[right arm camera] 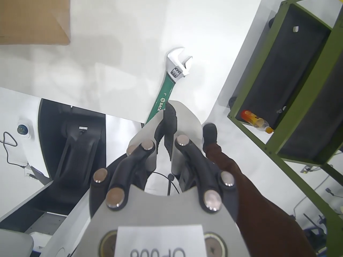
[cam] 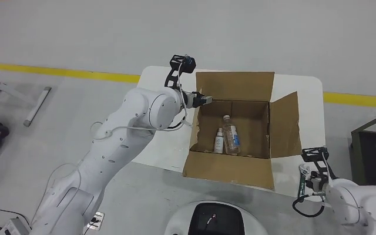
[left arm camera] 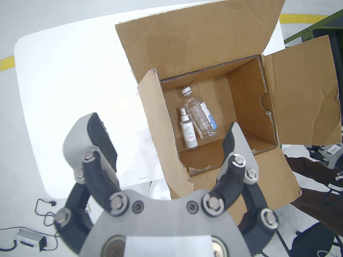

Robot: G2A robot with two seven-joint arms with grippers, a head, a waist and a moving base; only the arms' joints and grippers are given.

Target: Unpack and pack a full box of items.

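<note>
An open cardboard box (cam: pixel 235 169) (left arm camera: pixel 198 38) stands on the white table (cam: pixel 158 129). Inside it, on the floor, lie a clear water bottle (cam: pixel 231 136) (left arm camera: pixel 199 117) and a small white spray bottle (cam: pixel 218 142) (left arm camera: pixel 187 133), side by side. My left gripper (cam: pixel 201 98) (left arm camera: pixel 167 140) hangs open above the box's left flap, with nothing between its fingers. At the table's near right corner my right gripper (cam: pixel 306 187) (right arm camera: pixel 166 112) is shut on nothing, above the handle of a green-handled adjustable wrench (cam: pixel 302 179) (right arm camera: pixel 172 78). The wrench's head points away over the tabletop.
A green metal cart (cam: pixel 365 141) (right arm camera: pixel 302 81) stands just past the table's right edge, an orange bottle (right arm camera: pixel 256 121) on its lower shelf. A corner of the box (right arm camera: pixel 32 9) lies beyond the wrench. Bare tabletop stretches left of the box.
</note>
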